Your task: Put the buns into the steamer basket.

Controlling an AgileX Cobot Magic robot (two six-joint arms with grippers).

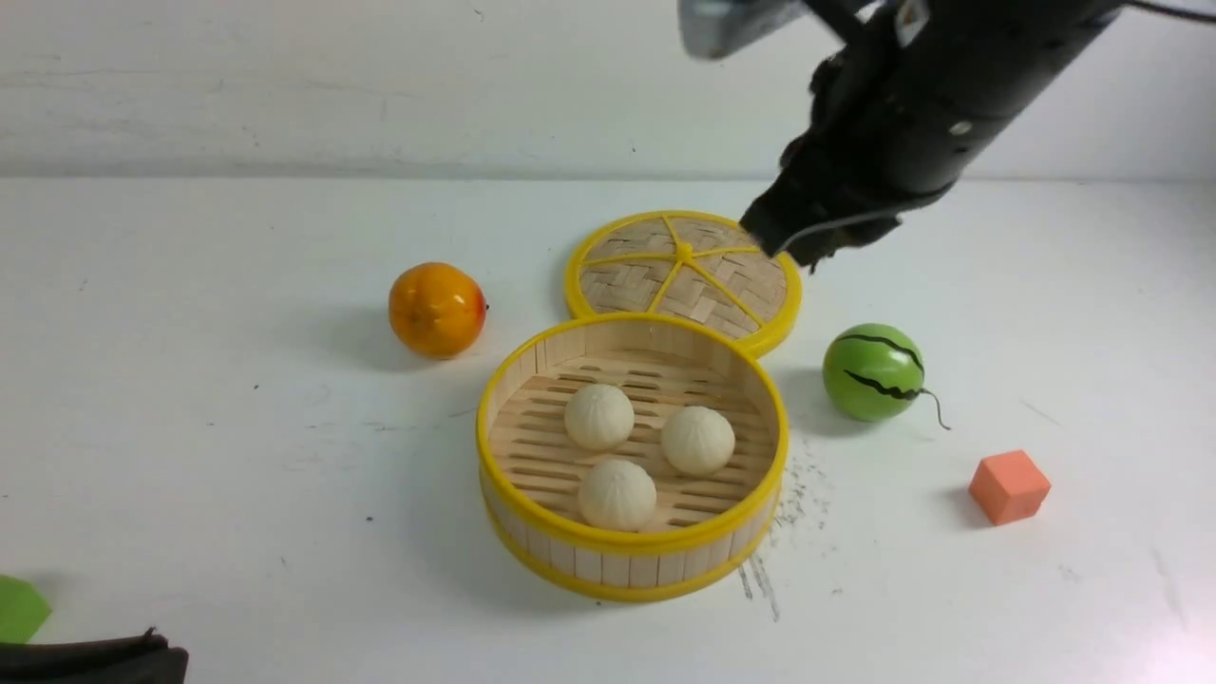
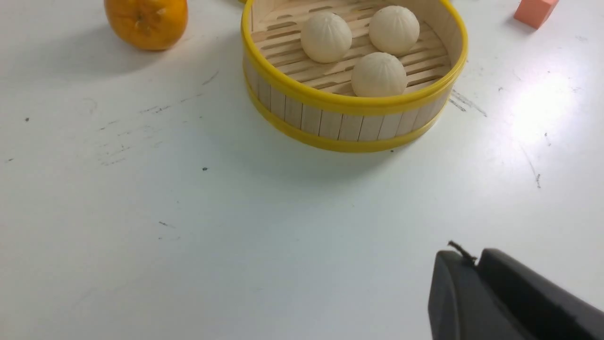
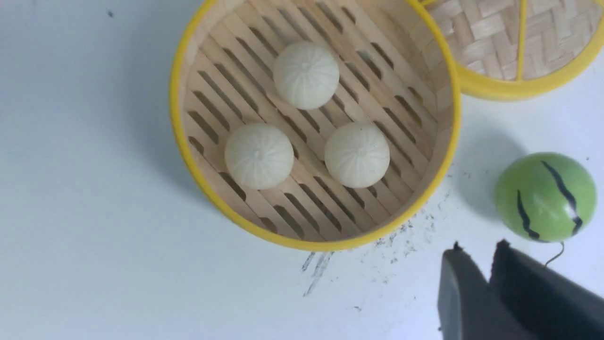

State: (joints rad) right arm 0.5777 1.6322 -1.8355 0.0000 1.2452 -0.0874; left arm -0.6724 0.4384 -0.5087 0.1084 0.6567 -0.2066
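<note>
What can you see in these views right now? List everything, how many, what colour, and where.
buns: three, cream-white, inside the steamer basket
steamer basket: one, pale wood with yellow rims, centre of the table
lid: one, woven, yellow-rimmed, flat, just behind the basket
orange fruit: one, orange, left of the basket
watermelon ball: one, green with black stripes, right of the basket
cube: one, orange-pink, near right
green scrap: one, lower left edge, cut off
table: one, white, scuffed
left gripper: black, shut, empty, near side
right gripper: black, shut, empty, raised near the lid
</note>
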